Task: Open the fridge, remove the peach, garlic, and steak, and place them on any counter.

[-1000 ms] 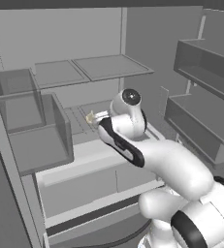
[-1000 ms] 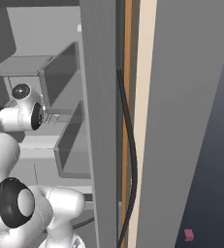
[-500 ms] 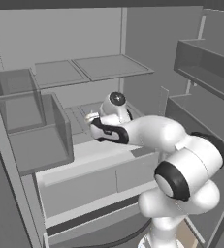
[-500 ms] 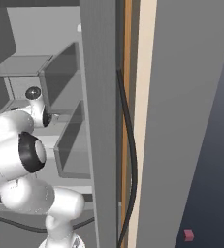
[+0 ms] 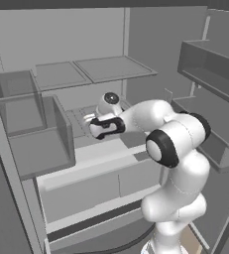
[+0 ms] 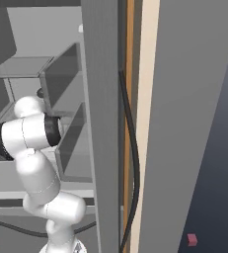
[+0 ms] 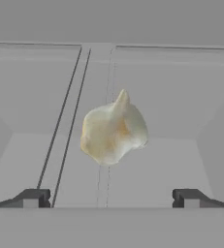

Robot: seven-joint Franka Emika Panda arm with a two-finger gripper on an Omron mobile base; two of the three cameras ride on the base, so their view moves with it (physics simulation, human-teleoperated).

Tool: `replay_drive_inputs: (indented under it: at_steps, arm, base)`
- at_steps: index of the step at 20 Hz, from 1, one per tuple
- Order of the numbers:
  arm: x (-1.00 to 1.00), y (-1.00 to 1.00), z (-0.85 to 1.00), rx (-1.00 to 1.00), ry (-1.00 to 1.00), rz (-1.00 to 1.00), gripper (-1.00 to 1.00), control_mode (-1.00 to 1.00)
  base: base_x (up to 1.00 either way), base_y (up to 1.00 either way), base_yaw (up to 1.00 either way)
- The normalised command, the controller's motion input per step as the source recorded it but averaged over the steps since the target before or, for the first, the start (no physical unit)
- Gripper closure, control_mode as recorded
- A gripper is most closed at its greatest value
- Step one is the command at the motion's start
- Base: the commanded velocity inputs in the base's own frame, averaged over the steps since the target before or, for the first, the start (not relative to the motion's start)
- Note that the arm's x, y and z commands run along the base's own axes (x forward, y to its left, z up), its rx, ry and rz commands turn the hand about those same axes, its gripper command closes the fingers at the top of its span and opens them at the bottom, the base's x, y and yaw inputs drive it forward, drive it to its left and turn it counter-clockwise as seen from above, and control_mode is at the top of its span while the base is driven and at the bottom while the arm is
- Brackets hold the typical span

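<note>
Inside the open fridge (image 5: 61, 44), the arm reaches over a middle shelf (image 5: 111, 144). Its gripper (image 7: 111, 198) stands spread wide, empty. Ahead of the fingertips (image 7: 33, 197) lies the garlic (image 7: 112, 131), apparently untouched, on the shelf floor.

Bare shelf (image 7: 171, 160) surrounds the garlic (image 7: 113, 130); open tool (image 7: 111, 197) faces it unobstructed.

The garlic (image 7: 113, 128) is showing pale cream with a yellowish-tan blush at its middle. The fridge (image 5: 61, 54) is showing plain grey on walls and shelves. The arm (image 5: 175, 149) is showing white with black joint bands. The finger tips (image 7: 33, 197) are showing dark grey. A black handle (image 6: 133, 163) is showing against an orange-tan strip (image 6: 130, 49).
</note>
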Motion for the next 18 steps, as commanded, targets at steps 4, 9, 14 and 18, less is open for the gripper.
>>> replay_drive_inputs:
  at_steps: [4,9,14,18]
  arm:
    - [0.41,0.24,-0.31,0.0,0.03,0.0,-1.0,-1.0]
    - [0.49,0.12,-0.23,0.0,0.0,0.0,-1.0,-1.0]
    - [0.44,0.0,-0.41,0.0,0.05,0.0,-1.0,-1.0]
    - [0.58,0.09,-0.57,0.0,0.07,0.0,-1.0,-1.0]
  base:
    - [0.0,0.0,0.0]
    - [0.0,0.0,0.0]
    - [0.0,0.0,0.0]
    - [0.0,0.0,0.0]
